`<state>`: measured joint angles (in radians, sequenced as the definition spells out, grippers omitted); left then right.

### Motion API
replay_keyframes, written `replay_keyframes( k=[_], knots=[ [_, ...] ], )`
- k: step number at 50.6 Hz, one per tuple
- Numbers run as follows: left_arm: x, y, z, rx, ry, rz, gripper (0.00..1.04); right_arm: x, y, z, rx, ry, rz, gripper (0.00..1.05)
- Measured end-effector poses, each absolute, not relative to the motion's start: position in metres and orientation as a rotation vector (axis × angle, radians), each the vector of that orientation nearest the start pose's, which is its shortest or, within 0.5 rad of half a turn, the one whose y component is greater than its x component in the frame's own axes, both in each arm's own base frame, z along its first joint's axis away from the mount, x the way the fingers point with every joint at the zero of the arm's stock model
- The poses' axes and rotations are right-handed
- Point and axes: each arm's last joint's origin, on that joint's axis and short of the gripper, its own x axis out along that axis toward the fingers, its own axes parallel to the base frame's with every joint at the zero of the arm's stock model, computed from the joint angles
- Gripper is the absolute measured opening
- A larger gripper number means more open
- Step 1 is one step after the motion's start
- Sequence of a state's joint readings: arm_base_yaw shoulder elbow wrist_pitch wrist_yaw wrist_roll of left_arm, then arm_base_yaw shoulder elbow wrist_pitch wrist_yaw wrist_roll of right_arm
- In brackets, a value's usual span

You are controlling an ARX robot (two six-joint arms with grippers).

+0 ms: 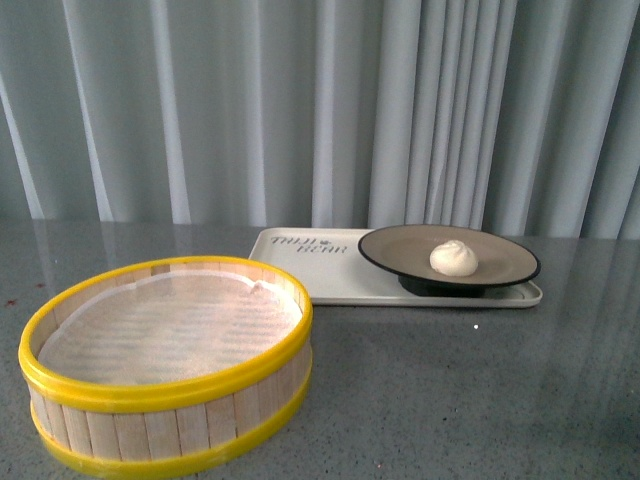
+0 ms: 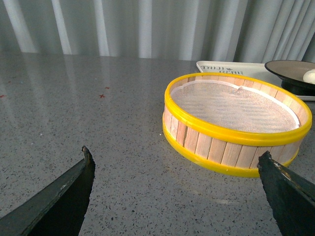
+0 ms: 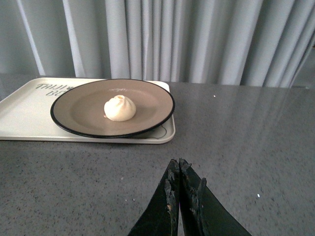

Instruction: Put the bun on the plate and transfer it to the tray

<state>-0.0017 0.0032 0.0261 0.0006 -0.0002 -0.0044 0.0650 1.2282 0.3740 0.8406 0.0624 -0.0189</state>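
The white pleated bun (image 1: 454,258) lies on the beige plate with a black rim (image 1: 400,250). The plate stands on the right part of the cream tray (image 1: 300,262) at the back of the table. The right wrist view shows the bun (image 3: 119,108), the plate (image 3: 78,110) and the tray (image 3: 24,113) ahead of my right gripper (image 3: 178,164), which is shut and empty over bare table. My left gripper (image 2: 174,160) is open and empty, short of the steamer basket. Plate (image 2: 288,71), bun (image 2: 310,75) and tray (image 2: 216,67) show far off in the left wrist view. Neither arm shows in the front view.
A round wooden steamer basket with yellow rims (image 1: 165,375) and white paper lining stands at the front left, also in the left wrist view (image 2: 236,123). The grey speckled tabletop (image 1: 480,390) runs to a pale curtain (image 1: 320,100) at the back.
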Motion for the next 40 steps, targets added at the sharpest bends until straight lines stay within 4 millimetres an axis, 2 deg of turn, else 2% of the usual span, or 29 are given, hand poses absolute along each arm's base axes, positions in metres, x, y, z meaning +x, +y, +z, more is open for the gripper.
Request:
replay_keyframes(
  k=[10,20,40],
  knots=[
    [0.096,0.000,0.172,-0.004,-0.023,-0.001,0.98,0.209,0.002,0.195,-0.015,0.012,0.005,0.02],
    [0.096,0.000,0.172,-0.004,-0.023,-0.002,0.98,0.184,0.000,0.184,-0.013,0.012,-0.002,0.02],
    [0.096,0.000,0.172,-0.004,-0.023,-0.002,0.98,0.154,0.000,0.174,-0.012,0.013,0.000,0.02]
  ],
)
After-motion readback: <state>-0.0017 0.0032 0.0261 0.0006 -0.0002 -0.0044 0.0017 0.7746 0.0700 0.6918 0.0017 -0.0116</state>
